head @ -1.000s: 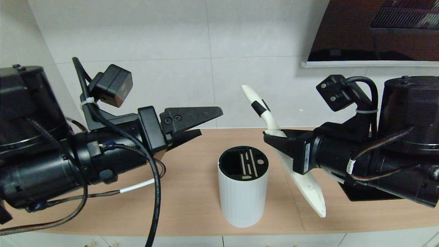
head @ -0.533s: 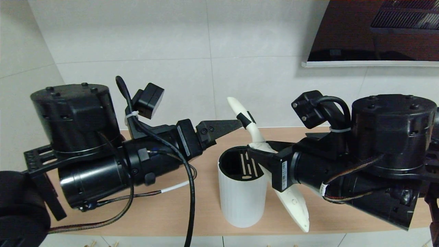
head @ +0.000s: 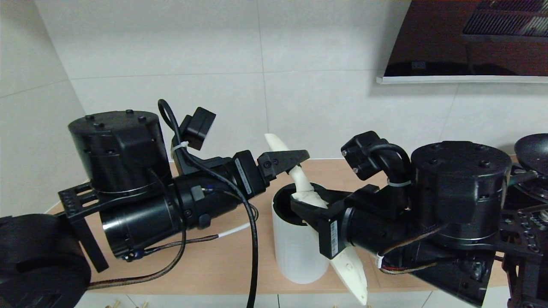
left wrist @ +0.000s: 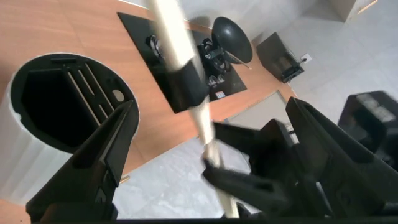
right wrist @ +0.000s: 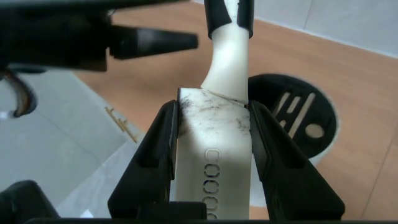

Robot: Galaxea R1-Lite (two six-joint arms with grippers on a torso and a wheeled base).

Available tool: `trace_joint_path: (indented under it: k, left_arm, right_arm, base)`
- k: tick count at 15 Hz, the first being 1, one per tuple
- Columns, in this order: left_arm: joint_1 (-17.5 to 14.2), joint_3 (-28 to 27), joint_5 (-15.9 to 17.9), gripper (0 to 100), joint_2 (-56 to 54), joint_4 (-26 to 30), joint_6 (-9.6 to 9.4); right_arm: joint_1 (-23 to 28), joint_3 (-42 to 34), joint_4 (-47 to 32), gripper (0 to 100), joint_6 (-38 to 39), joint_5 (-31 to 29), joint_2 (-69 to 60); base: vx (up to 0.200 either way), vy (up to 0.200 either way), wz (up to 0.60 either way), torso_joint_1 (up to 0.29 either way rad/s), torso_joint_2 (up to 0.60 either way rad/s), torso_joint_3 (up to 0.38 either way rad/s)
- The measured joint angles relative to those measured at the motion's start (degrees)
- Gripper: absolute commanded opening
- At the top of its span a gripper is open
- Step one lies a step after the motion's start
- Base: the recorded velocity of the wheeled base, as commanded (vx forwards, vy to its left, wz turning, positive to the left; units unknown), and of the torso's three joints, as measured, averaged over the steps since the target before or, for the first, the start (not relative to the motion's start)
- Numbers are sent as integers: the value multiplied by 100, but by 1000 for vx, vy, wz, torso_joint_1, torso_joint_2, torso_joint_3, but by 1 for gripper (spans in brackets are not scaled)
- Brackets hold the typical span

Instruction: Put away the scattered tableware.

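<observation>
A white spatula (head: 278, 147) with a black band on its handle is tilted above the white cylindrical utensil holder (head: 295, 252). My right gripper (head: 310, 203) is shut on its wide middle, seen close in the right wrist view as the spatula (right wrist: 227, 62) between the right gripper (right wrist: 211, 118) fingers. The blade end (head: 353, 273) hangs beside the holder, toward the counter's front edge. My left gripper (head: 295, 164) is open, and its fingers straddle the handle without closing; the left wrist view shows the handle (left wrist: 186, 68) between the left gripper (left wrist: 210, 106) fingers, with the holder (left wrist: 18, 162) below.
The holder stands on a wooden counter (head: 214, 265) against a tiled wall. A black wok sits on a black gas stove at the right. A dark range hood (head: 471, 38) hangs at the upper right.
Both arms have moved toward the middle. The right gripper has carried the spatula left over the holder, and the open left gripper has come forward around its handle.
</observation>
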State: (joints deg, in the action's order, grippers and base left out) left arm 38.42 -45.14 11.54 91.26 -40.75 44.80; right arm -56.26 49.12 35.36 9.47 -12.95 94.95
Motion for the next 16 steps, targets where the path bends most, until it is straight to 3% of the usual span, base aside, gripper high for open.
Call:
trace_joint_path:
  k: [11,12,16]
  left_arm:
    - [-1,11,-66,100,121,0,0]
    - [-1,11,-90,0,140,0,0]
    - [0,5,-106,0,182,0,0]
  right_arm:
    - [-151,-41,5,0,40,-7,24]
    - [-187,-41,2,0,56,-7,15]
    - [-265,-41,2,0,126,-5,-22]
  base:
    - [0,0,0,0,0,0]
    - [0,0,0,0,0,0]
    - [0,0,0,0,0,0]
